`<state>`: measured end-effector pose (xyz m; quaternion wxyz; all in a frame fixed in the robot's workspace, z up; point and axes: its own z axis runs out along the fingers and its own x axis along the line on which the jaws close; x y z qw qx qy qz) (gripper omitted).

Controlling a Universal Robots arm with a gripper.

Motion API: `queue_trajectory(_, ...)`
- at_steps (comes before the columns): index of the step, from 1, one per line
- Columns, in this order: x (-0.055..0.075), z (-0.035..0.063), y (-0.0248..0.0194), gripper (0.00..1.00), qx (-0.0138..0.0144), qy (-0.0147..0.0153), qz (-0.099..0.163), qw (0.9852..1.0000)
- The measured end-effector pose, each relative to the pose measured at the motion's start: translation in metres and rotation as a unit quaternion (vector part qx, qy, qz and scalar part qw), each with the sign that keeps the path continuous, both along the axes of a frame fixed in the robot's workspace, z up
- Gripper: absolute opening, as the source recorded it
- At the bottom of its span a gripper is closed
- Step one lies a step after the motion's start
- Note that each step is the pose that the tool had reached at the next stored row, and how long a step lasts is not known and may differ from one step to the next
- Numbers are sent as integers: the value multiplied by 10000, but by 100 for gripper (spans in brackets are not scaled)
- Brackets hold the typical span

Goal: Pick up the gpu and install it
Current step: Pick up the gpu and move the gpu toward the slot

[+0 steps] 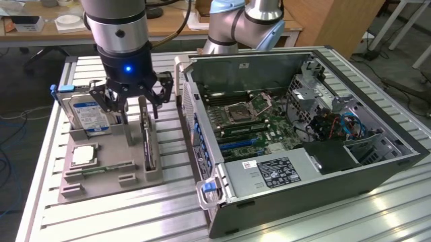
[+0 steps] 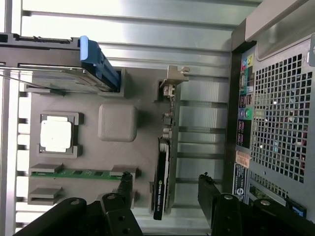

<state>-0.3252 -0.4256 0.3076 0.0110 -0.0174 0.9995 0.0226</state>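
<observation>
Grey plastic tray (image 1: 111,151) on a slatted aluminium table (image 1: 121,222), carrying four parts, one of each: gpu, hard drive, processor chip, memory stick. Gpu (image 2: 162,169) stands on edge in the tray slot nearest the computer case (image 1: 303,151), seated, not lifted. One gripper (image 1: 137,115) with two fingers (image 2: 125,184), released wide; one finger on each side of the card's dark end, both apart from it, nothing grasped. In the exterior view the card's upper end shows between the fingers, but its metal bracket cannot be made out there; in the wrist view the bracket shows at the end away from the fingers. Hard drive (image 1: 91,113) upright in its slot beside the gpu, blue tab on its frame; in the wrist view it runs off the edge. Processor chip (image 2: 56,135) lies flat; memory stick (image 2: 74,173) sits on edge, green. Case side is open, board visible; the label print is too small to read. Blue-grey arm joints (image 1: 235,25) behind the case, cut off by the frame.
</observation>
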Motion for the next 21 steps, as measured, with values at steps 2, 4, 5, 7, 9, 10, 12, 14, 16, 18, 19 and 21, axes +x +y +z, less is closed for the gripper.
queue_trajectory(2, 1, -9, 0, 65, 0, 0, -1, 10000)
queue_trajectory(4, 1, -23, -1, 65, 0, 0, -12, 10000)
queue_trajectory(5, 1, -30, -1, 65, 0, 0, -22, 10000)
queue_trajectory(7, 1, -44, -1, 65, 0, 0, -53, 10000)
queue_trajectory(9, 1, -58, -1, 65, 0, 0, -71, 10000)
queue_trajectory(10, 2, -65, -1, 65, 0, 0, -72, 10000)
queue_trajectory(12, 1, -84, -1, 65, 0, 0, -73, 10000)
queue_trajectory(14, 1, -102, -1, 65, 0, 0, -73, 10000)
queue_trajectory(16, 1, -119, -1, 65, 0, 0, -73, 10000)
queue_trajectory(18, 1, -138, -1, 65, 0, 0, -73, 10000)
queue_trajectory(19, 1, -146, -1, 65, 0, 0, -73, 10000)
queue_trajectory(21, 1, -163, -1, 65, 0, 0, -73, 10000)
